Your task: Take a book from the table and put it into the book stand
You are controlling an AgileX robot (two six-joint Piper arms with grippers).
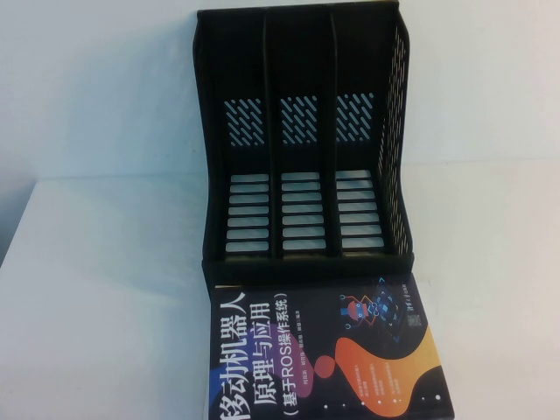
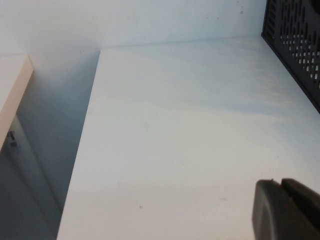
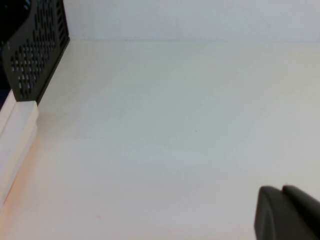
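The book, black-covered with a big white Chinese title and orange and purple blobs, lies flat on the white table at the near edge. It sits right in front of the black book stand, whose three upright slots hold nothing. Neither arm shows in the high view. In the left wrist view my left gripper hangs shut and holds nothing over bare table, with the stand's mesh side off to one side. My right gripper is likewise shut over bare table, near the stand's other mesh side and the book's white page edge.
The table's left edge drops off into a shadowed gap, with another white surface beyond it. A pale wall stands behind the stand. Bare tabletop stretches to both sides of the stand and the book.
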